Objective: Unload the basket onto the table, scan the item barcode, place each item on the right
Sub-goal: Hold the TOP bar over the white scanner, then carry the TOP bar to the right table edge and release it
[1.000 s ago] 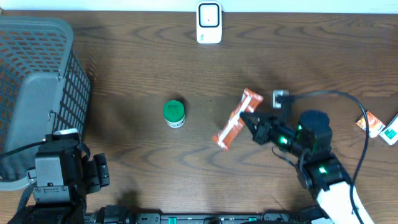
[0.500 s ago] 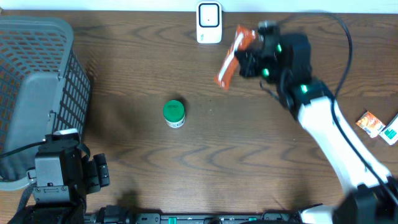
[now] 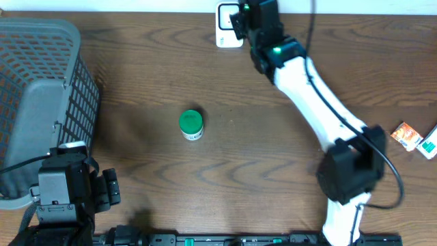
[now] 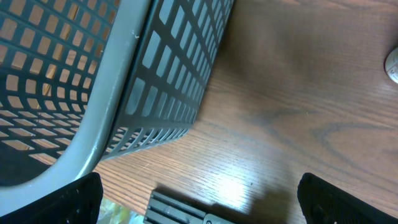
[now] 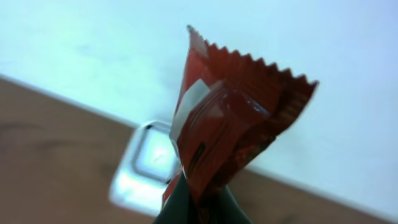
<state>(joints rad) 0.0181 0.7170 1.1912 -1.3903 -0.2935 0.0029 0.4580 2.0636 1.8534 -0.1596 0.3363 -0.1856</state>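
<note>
Grips the red packet (image 5: 236,118) in the right claw (image 5: 199,210), jaws clamped on its lower end — crimped edge pointing up. Holds it off the counter (image 3: 205,82) at the far edge, just in front of the white scanner (image 5: 146,165); touching or not, cannot tell. Hangs the left claw (image 4: 199,202) spread wide, nothing in it, beside the basket (image 4: 124,93) — near left corner. Shows a green-lidded jar (image 3: 191,125) upright mid-counter.

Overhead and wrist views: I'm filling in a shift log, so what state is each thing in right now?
snack packet, held off the table near the scanner.
right gripper, shut on the snack packet.
scanner, at the table's far edge, partly hidden.
green-lidded jar, upright, lid on.
left gripper, open, empty.
basket, upright; contents unclear.
</note>
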